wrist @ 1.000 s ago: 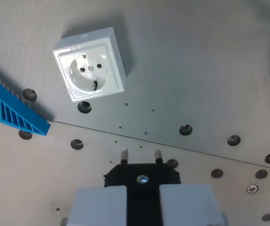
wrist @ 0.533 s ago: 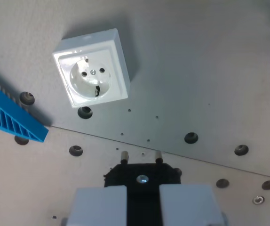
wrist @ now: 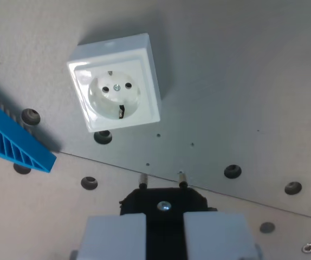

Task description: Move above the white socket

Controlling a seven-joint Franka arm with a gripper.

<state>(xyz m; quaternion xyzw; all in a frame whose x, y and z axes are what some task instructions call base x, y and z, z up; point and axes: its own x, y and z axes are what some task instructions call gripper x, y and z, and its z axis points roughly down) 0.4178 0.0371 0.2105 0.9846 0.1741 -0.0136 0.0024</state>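
Observation:
The white socket (wrist: 117,86) is a square box with a round two-hole face, lying on the grey metal plate (wrist: 242,81) in the upper left of the wrist view. My gripper (wrist: 164,222) is at the bottom middle, its two pale fingers (wrist: 115,235) shut on a black plug (wrist: 163,199). The plug's two metal pins (wrist: 182,177) point toward the top of the view. The socket lies above and to the wrist view's left of the pins, apart from them.
A blue ribbed part (wrist: 12,143) lies at the wrist view's left edge, to the lower left of the socket. The plate's edge (wrist: 215,190) runs diagonally across the lower view. Dark screw holes (wrist: 232,171) dot the plate and the surface below it.
The camera has moved: the socket now shows larger and further right and down in the view. The blue piece at the right edge has left the view. The plug stays held.

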